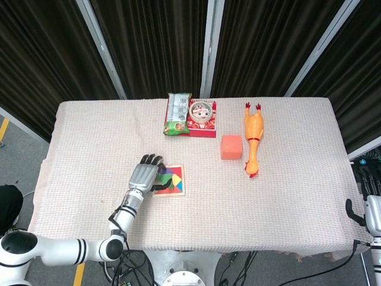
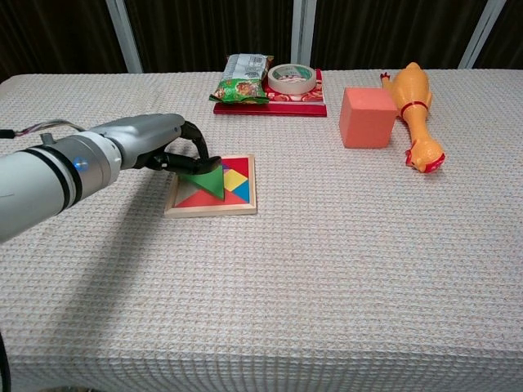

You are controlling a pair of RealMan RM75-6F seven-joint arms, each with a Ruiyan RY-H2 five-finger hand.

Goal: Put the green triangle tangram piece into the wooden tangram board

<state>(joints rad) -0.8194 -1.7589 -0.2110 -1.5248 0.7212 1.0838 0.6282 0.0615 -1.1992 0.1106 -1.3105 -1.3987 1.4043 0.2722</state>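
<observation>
The wooden tangram board (image 2: pixel 214 206) (image 1: pixel 178 189) lies on the table left of centre, with red, yellow, blue and other coloured pieces set in it. My left hand (image 2: pixel 167 151) (image 1: pixel 144 174) reaches over the board's left side and pinches the green triangle piece (image 2: pixel 211 181), which hangs point down just above the board's middle. In the head view the hand hides part of the green piece. My right hand (image 1: pixel 370 213) shows only at the far right edge of the head view, off the table; a dark finger is visible.
At the back stand a red tray (image 2: pixel 270 102) with a tape roll (image 2: pixel 292 77) and a green snack bag (image 2: pixel 243 79). An orange cube (image 2: pixel 368 117) and a rubber chicken (image 2: pixel 413 110) lie at the right. The cloth-covered table (image 2: pixel 327 269) spreads in front.
</observation>
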